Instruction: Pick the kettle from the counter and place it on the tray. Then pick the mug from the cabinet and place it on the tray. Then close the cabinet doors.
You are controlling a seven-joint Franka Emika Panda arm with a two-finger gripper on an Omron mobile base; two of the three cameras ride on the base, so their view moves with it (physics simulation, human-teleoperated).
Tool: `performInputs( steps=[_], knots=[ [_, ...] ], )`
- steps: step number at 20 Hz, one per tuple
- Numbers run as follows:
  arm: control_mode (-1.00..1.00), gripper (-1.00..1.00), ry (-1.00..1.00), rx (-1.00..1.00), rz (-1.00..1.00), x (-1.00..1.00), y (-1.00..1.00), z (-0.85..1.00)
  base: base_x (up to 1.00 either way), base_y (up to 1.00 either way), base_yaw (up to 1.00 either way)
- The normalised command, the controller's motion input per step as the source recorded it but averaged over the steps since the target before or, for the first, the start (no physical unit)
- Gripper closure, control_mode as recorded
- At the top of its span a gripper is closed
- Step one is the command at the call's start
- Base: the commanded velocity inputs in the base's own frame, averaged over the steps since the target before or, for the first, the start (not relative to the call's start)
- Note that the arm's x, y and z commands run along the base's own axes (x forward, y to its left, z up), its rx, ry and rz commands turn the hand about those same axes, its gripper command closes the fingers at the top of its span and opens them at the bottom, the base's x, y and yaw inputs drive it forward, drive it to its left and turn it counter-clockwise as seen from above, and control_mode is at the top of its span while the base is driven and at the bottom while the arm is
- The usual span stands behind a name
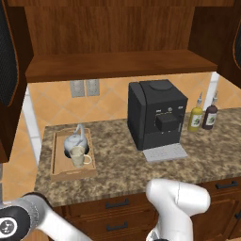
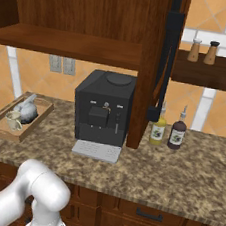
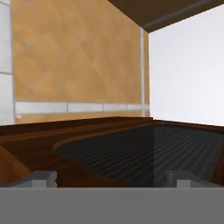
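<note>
I see the kettle (image 1: 75, 140) and the mug (image 1: 79, 156) touching each other inside the tray (image 1: 60, 165), at the left end of the table (image 1: 122, 162). In the hand view my fingers (image 3: 43, 178) sit spread wide at the bottom corners, holding nothing, just over a black ribbed cabinet door (image 3: 144, 151). The cabinet (image 1: 117, 61) stands open at the top.

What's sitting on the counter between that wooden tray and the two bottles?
A black coffee machine stands between the tray and the two bottles, with bare granite counter on either side, seen in both base views.
</note>
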Motion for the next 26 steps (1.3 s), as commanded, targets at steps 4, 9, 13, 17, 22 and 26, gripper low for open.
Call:
performInputs(
  steps=[4, 9, 13, 17, 22, 26],
  knots=[
    [-1.0, -1.0, 0.11, 0.0, 0.0, 0.38, 0.09, 0.08, 0.0, 0.0, 0.0],
    [-1.0, -1.0, 0.12, -0.05, 0.0, 0.4, 0.2, 0.0, 0.0, 0.0, 0.0],
    [-1.0, -1.0, 0.14, -0.01, 0.0, 0.27, 0.03, 0.0, 0.0, 0.0, 0.0],
    [-1.0, -1.0, -0.02, 0.01, 0.0, 0.0, -0.05, 0.0, 0.0, 0.0, 0.0],
    [-1.0, -1.0, 0.0, 0.0, -0.03, 0.19, -0.34, 0.14, 0.0, 0.0, 0.0],
    [-1.0, -1.0, 0.0, 0.0, -0.07, 0.38, -0.53, 0.21, 0.0, 0.0, 0.0]
  ],
)
